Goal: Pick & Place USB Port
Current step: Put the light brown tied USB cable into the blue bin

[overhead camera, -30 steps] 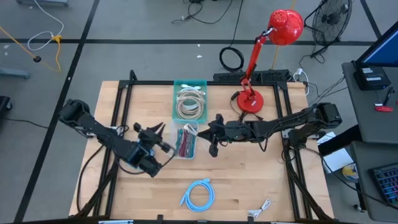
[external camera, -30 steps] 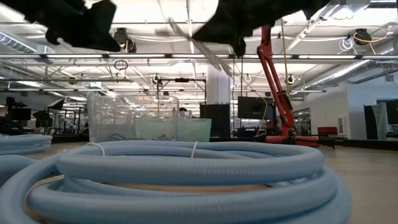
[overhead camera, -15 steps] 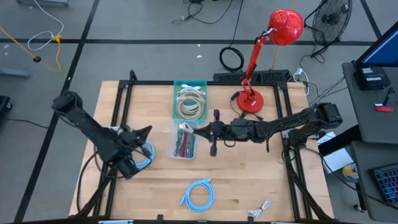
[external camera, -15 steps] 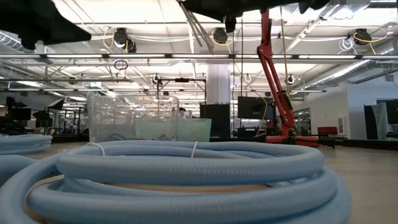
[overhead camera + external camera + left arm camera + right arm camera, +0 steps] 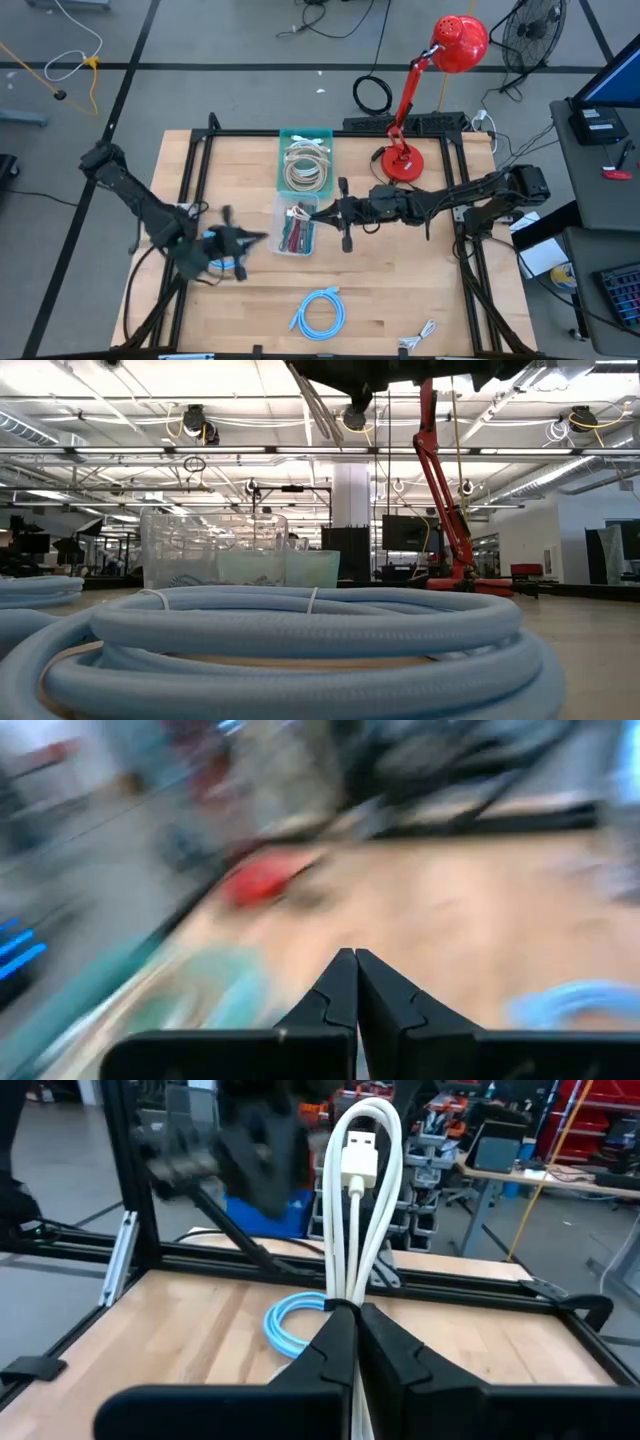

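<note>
lamp (image 5: pixel 404 160) beside teal bin (image 5: pixel 305 158)

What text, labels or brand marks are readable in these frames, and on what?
None readable.
USB plug on the white cable held in the right gripper: only a faint embossed mark, too small to read.
Screens in the room behind the table: too small to read.
Left wrist view: blurred, nothing legible.

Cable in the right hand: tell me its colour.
White, with a silver plug; the cable shows best in the right wrist view, pinched in the right hand.
</note>
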`<state>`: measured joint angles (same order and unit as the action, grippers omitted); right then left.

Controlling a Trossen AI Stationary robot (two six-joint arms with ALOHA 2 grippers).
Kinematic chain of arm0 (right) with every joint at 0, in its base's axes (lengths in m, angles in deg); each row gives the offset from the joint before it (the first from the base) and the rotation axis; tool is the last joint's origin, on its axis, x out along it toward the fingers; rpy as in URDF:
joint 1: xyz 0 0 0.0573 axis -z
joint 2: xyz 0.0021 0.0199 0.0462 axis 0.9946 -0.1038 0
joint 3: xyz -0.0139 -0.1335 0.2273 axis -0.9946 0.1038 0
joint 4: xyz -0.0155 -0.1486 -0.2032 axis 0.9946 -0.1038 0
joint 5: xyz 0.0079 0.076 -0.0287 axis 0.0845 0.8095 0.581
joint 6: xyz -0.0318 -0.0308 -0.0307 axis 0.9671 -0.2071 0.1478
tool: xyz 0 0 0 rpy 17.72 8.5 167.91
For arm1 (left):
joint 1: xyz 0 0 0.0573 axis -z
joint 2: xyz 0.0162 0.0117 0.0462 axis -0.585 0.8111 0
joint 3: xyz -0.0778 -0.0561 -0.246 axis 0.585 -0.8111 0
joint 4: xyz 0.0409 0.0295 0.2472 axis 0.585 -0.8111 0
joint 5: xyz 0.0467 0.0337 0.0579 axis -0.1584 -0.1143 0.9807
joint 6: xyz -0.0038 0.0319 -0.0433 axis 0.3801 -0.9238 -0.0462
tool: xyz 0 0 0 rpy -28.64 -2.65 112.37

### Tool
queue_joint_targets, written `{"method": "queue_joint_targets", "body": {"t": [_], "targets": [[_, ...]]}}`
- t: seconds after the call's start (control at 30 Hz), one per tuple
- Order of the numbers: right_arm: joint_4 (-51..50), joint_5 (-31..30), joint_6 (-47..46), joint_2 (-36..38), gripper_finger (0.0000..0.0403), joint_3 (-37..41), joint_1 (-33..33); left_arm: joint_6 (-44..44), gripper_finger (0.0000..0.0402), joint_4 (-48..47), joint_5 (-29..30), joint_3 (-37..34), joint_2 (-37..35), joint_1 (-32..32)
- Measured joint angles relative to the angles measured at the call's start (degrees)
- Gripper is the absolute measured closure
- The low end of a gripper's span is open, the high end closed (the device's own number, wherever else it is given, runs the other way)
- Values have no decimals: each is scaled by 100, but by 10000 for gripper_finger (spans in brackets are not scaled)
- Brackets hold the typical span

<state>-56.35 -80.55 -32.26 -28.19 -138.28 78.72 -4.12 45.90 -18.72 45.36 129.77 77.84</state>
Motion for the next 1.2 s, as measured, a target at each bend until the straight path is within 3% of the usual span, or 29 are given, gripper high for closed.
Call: {"method": "queue_joint_targets", "body": {"t": [0.1, 0.17, 0.27, 0.4, 0.47, 0.6, 0.73, 1.03, 1.2], "targets": [[-61, 166, -29, 4, 403, -1, -16, -1737, 401, 1678, -1493, -34, 82, -616], [-183, 256, -50, 42, 403, 0, -64, -2024, 401, 1693, -1585, -39, 109, -1028], [-235, 173, 122, 136, 403, 0, -208, -1768, 401, 1055, -1758, -47, 85, -1812], [-243, -401, 648, 277, 403, -2, -379, -1702, 401, 812, -4379, -54, 257, -3164], [-255, -588, 743, 333, 403, -2, -396, -1980, 401, 1009, -5086, -60, 394, -3724], [-344, -647, 759, 425, 403, -2, -435, -2803, 401, 1750, -5493, -52, 463, -4488], [-434, -643, 781, 464, 403, -2, -471, -2537, 397, 2198, -5571, -56, 700, -4785], [-637, -2018, 1125, 711, 403, -4, -560, -3187, 358, 3478, -6611, -39, 1310, -4362], [-608, -1987, 1113, 741, 403, -4, -610, -3302, 297, 4309, -6037, -36, 1692, -4005]]}}
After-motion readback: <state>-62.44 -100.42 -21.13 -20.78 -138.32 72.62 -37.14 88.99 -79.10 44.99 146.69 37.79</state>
